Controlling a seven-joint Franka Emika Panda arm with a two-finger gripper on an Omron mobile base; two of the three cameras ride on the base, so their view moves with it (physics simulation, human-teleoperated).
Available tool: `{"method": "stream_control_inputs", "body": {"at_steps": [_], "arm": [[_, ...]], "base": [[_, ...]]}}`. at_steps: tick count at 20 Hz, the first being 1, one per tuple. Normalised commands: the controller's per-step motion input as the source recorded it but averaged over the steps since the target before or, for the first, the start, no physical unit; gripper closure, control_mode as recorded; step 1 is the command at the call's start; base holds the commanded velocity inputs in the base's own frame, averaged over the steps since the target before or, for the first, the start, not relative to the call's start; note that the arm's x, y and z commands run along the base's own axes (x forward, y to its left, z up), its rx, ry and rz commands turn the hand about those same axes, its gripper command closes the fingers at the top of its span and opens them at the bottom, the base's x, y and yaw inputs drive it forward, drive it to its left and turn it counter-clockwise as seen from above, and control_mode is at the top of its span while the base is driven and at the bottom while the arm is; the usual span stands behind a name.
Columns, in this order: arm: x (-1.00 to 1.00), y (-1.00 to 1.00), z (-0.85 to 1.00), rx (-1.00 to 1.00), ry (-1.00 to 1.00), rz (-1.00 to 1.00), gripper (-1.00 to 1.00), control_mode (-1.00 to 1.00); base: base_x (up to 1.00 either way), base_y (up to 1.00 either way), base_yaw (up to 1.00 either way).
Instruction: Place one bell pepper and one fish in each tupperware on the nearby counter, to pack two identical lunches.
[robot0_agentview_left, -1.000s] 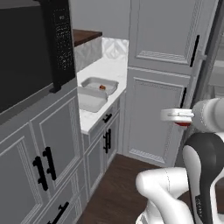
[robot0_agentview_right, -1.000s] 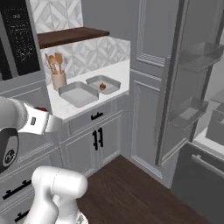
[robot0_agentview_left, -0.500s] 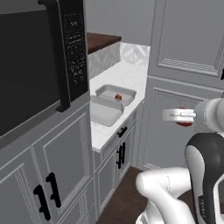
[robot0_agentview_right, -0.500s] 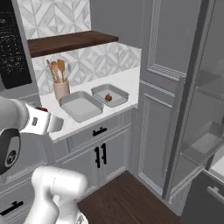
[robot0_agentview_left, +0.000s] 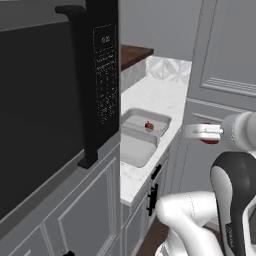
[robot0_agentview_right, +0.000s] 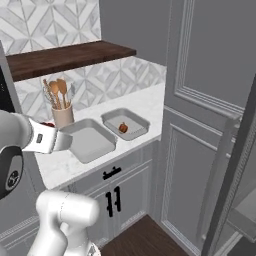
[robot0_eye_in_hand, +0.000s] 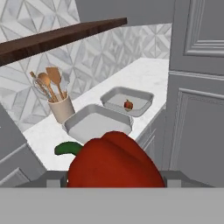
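Observation:
My gripper (robot0_agentview_left: 199, 132) is shut on a glossy red bell pepper (robot0_eye_in_hand: 114, 162) with a green stem, held in the air in front of the white marble counter (robot0_agentview_right: 145, 102). Two light-grey tupperware containers sit side by side there. The farther tupperware (robot0_agentview_right: 132, 119) holds a second small bell pepper (robot0_agentview_right: 123, 128), also seen as a red dot (robot0_agentview_left: 149, 126) from the left. The nearer tupperware (robot0_agentview_right: 92, 144) has nothing in it. The fish is out of view. In the hand view both containers (robot0_eye_in_hand: 136, 98) (robot0_eye_in_hand: 98, 124) lie beyond the held pepper.
A cup of wooden utensils (robot0_agentview_right: 61, 111) stands behind the nearer container. A dark wooden shelf (robot0_agentview_right: 65, 55) hangs over the counter. A black microwave (robot0_agentview_left: 60, 100) juts out at left. Tall grey cabinet doors (robot0_agentview_right: 210, 125) rise to the right of the counter.
Both base views have shifted: the base has driven closer to the counter, so the containers look larger. The gripper keeps the pepper in the same hold.

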Motion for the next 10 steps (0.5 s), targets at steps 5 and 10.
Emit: {"method": "stream_control_inputs", "body": {"at_steps": [5,10], "arm": [[0.0,0.0,0.0,0.0,0.0,0.0,1.0,1.0],[0.0,0.0,0.0,0.0,0.0,0.0,1.0,1.0]], "base": [[0.69,-0.04,0.08],[0.54,0.13,0.17]]}}
